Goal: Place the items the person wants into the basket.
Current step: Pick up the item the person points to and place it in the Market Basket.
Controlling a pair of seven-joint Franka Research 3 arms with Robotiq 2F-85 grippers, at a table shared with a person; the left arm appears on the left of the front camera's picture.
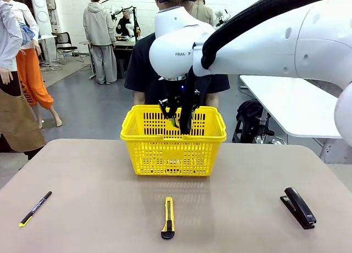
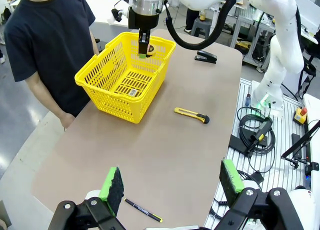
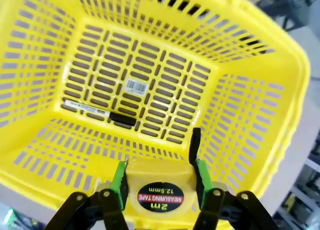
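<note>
Tape measure (image 3: 160, 186), small and yellow, is sitting pinched between the green pads of the right gripper (image 3: 160, 175), label facing up the wrist. It is hanging directly over the open basket (image 3: 45, 55), above the floor close to the wall at 6 o'clock in the wrist view, so a release looks like a straight drop inside. A white marker (image 3: 87, 109) is lying on the basket floor at about 10 o'clock from the tape.

On the table, at 6 o'clock from the basket in the front view, the utility knife (image 1: 168, 217) is lying with its long axis running 12 to 6. The left gripper (image 2: 172, 182) is hovering high with its fingers spread and nothing between them, the knife at roughly 12 o'clock from it; being free, that arm seems better placed for it.

The person (image 2: 50, 40) is standing at the table's far side.
</note>
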